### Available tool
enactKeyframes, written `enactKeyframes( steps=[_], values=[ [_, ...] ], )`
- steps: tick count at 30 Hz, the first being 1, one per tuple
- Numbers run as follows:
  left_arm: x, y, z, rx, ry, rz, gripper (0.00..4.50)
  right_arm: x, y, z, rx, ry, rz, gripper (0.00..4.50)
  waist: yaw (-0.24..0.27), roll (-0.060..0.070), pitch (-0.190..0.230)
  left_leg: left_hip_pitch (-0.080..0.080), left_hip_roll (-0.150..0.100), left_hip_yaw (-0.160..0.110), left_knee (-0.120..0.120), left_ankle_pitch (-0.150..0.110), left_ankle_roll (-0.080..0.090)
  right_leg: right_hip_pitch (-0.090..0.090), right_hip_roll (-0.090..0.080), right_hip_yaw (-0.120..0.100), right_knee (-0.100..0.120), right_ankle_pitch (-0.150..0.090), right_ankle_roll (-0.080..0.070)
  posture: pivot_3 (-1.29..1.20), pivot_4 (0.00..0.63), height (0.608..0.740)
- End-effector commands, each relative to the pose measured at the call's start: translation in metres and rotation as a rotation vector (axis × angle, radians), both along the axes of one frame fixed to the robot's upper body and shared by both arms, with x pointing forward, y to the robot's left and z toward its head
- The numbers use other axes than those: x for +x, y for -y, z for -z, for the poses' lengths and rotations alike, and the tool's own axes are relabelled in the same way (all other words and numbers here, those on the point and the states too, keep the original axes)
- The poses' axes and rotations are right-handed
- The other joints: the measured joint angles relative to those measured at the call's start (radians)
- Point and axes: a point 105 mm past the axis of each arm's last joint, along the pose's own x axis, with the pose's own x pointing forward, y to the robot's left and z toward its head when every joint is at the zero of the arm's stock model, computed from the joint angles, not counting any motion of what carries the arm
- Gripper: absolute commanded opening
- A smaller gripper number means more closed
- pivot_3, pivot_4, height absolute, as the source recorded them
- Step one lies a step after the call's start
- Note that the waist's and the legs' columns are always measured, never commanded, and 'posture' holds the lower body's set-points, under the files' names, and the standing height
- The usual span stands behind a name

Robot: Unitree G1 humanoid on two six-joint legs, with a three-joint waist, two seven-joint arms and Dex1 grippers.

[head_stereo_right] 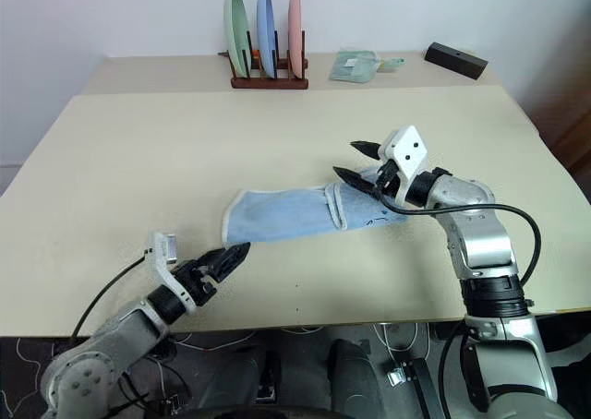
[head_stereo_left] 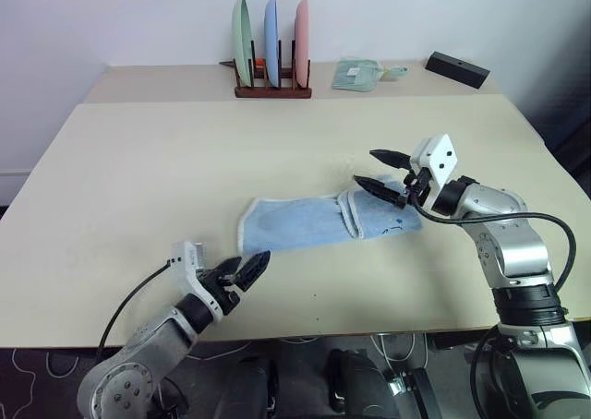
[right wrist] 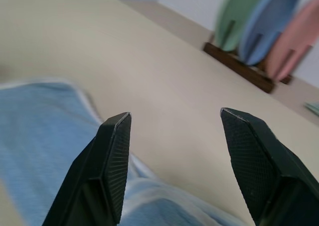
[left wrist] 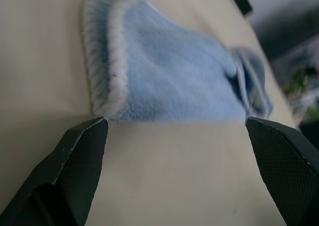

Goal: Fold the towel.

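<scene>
The light blue towel (head_stereo_left: 309, 221) lies on the table, right of centre, as a long narrow band. Its right end is doubled over, with a white border across it and a small dark mark near that corner. My right gripper (head_stereo_left: 365, 167) hangs open just above that doubled end, holding nothing; the cloth (right wrist: 40, 136) shows below its fingers. My left gripper (head_stereo_left: 251, 262) is open near the front edge, a little short of the towel's left end (left wrist: 107, 81), and not touching it.
At the back stands a wooden rack (head_stereo_left: 271, 89) with green, blue and pink plates. A small pale green folded cloth (head_stereo_left: 355, 74) and a black box (head_stereo_left: 457, 68) lie to its right. The beige table (head_stereo_left: 166, 170) spreads wide to the left.
</scene>
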Motion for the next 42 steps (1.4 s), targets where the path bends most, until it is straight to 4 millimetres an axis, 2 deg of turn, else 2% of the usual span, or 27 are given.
enactKeyframes(
  steps=[1,4,7,13,16,23,27,29,33,35,37,42],
  values=[
    [-0.006,0.007,0.006,-0.043,-0.084,0.01,4.5,-0.012,-0.008,-0.003,-0.023,0.013,-0.067,2.99,0.0,0.0,0.0,0.0,0.0,0.0,0.0,0.0,0.0,0.0,0.0,0.0,0.0,0.0,0.0,0.0,0.15,0.74],
    [-0.002,0.003,0.009,-0.082,-0.134,-0.032,4.5,-0.014,-0.011,0.003,-0.025,-0.001,-0.075,2.99,0.0,0.0,0.0,0.0,-0.001,0.0,0.0,0.0,0.0,0.0,0.0,0.0,0.0,-0.001,-0.001,0.0,0.15,0.74],
    [0.017,0.002,0.006,-0.1,-0.139,-0.054,4.5,-0.021,-0.022,0.012,-0.016,-0.022,-0.11,2.99,0.006,0.001,-0.001,0.001,-0.001,0.0,0.0,0.0,0.0,0.002,0.0,0.0,0.0,-0.001,-0.001,0.0,0.15,0.74],
    [0.042,0.003,0.008,-0.073,-0.152,-0.055,4.5,-0.03,-0.034,0.02,-0.018,-0.033,-0.127,2.99,0.003,0.001,-0.001,0.006,-0.002,0.0,0.0,0.0,-0.001,0.006,0.0,-0.001,0.0,-0.001,-0.002,0.0,0.15,0.74],
    [0.049,0.004,0.004,-0.092,-0.138,-0.061,3.65,-0.037,-0.035,0.027,-0.034,-0.04,-0.125,3.05,0.002,0.001,-0.001,0.007,-0.002,0.0,0.0,0.0,-0.001,0.007,0.001,-0.001,0.0,-0.001,-0.001,0.0,0.15,0.74],
    [0.054,-0.011,0.0,-0.12,-0.108,-0.15,0.11,-0.042,-0.026,0.028,-0.032,-0.054,-0.097,3.05,0.001,0.0,0.0,0.006,-0.001,0.0,-0.001,0.0,-0.001,0.006,0.0,0.0,-0.001,-0.001,-0.001,0.0,0.15,0.74],
    [0.06,-0.028,-0.016,-0.109,-0.01,-0.219,0.04,-0.04,-0.015,0.033,-0.055,-0.067,-0.066,3.05,0.0,0.0,0.0,0.006,-0.001,0.0,-0.001,0.0,-0.001,0.006,0.001,0.0,-0.001,-0.001,-0.002,0.0,0.15,0.74],
    [0.061,-0.046,-0.028,-0.079,0.062,-0.253,0.04,-0.039,-0.008,0.032,-0.068,-0.065,-0.051,3.05,-0.001,0.0,0.0,0.005,-0.001,0.0,-0.001,0.0,-0.001,0.005,0.001,0.0,-0.001,-0.001,-0.002,0.0,0.15,0.74],
    [0.062,-0.098,-0.057,-0.028,0.194,-0.328,0.04,-0.034,0.003,0.03,-0.074,-0.06,-0.019,3.05,-0.003,0.0,0.0,0.005,0.0,0.001,-0.002,0.0,-0.001,0.004,0.001,0.0,-0.001,-0.001,-0.002,0.0,0.15,0.74],
    [0.061,-0.11,-0.073,0.032,0.259,-0.289,0.04,-0.032,0.007,0.032,-0.09,-0.06,-0.011,3.05,-0.002,0.0,0.0,0.005,0.0,0.001,-0.002,0.0,-0.001,0.004,0.002,0.0,-0.001,-0.001,-0.002,0.0,0.15,0.74],
    [0.061,-0.109,-0.081,0.108,0.295,-0.226,0.04,-0.031,0.009,0.034,-0.098,-0.058,-0.01,3.05,0.0,0.0,0.0,0.005,0.0,0.002,-0.002,0.0,-0.001,0.004,0.001,0.0,-0.001,-0.001,-0.002,0.0,0.15,0.74],
    [0.056,-0.046,-0.106,0.329,0.452,0.183,0.04,-0.027,0.006,0.037,-0.092,-0.06,-0.013,3.05,0.003,-0.002,0.001,0.003,-0.002,0.001,-0.001,0.0,-0.001,0.004,0.0,-0.001,-0.002,-0.001,-0.002,0.0,0.15,0.74]
  ],
)
